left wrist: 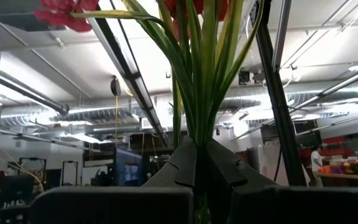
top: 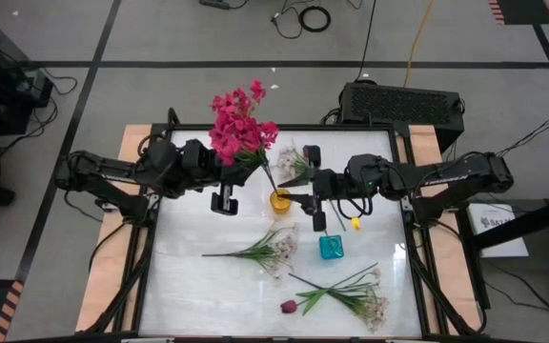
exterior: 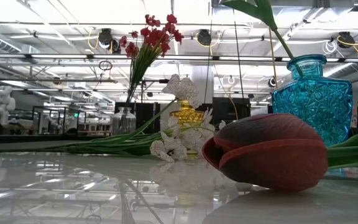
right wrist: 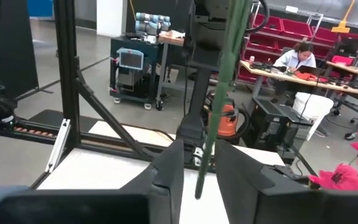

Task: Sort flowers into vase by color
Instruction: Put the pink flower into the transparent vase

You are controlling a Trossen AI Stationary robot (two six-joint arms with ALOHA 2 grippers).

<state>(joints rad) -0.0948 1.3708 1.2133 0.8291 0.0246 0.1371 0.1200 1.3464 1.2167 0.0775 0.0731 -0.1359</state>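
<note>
Left gripper (top: 239, 168) clamps the pink flowers (top: 240, 122); right gripper (top: 303, 177) is part open around a stem (right wrist: 219, 93). White sprigs (top: 273, 249) and tulip (top: 289, 306) unsorted.

Blue vase (exterior: 312, 96) hides behind tulip bud (exterior: 269, 151).

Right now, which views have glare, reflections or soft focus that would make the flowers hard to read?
Low view: the maroon tulip bud sits very close and looks soft; ceiling lights mirror on the glossy table. Left wrist view: the pink sprig's stems are backlit by bright ceiling lights. High view: even light, the white table slightly washed out, white sprigs low in contrast.
</note>
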